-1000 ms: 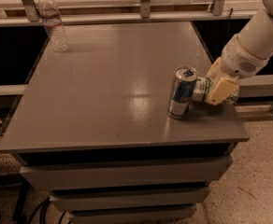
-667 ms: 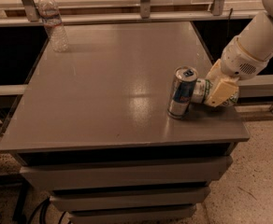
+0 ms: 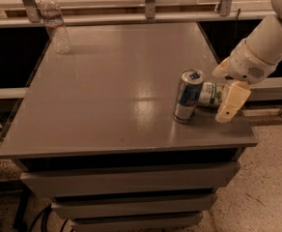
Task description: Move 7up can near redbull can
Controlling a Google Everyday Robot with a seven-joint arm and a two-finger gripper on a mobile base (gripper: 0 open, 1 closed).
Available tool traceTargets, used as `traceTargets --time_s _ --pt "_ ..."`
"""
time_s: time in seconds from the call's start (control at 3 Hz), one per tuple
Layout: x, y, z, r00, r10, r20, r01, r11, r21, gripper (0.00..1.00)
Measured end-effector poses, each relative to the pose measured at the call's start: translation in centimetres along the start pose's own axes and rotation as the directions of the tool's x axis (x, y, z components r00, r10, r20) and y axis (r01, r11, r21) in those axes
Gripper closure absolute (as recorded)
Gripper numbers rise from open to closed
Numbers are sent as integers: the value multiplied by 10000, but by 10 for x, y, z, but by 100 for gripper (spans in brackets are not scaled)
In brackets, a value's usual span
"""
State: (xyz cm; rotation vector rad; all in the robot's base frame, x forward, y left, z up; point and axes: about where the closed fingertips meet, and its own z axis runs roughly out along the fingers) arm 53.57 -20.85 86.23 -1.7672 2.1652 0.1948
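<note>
The table [image 3: 107,95] is broad, but I work at its near-right corner, close to the edge. The bottle [image 3: 54,25] stands well apart at the far-left corner, no concern. The redbull [image 3: 188,95] stands upright and looks easy to tip. My gripper [image 3: 221,94] sits just right of it, jaws open around the 7up [image 3: 207,94], which lies sideways, its end touching or just beside the redbull. I judge the job nearly done: the 2 fingers are parted, so back straight away, no nudge.
</note>
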Motion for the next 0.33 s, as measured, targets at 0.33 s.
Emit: traceTargets --time_s 0.33 --pt "0 0 0 10000 -4 14 4 10000 -10 0"
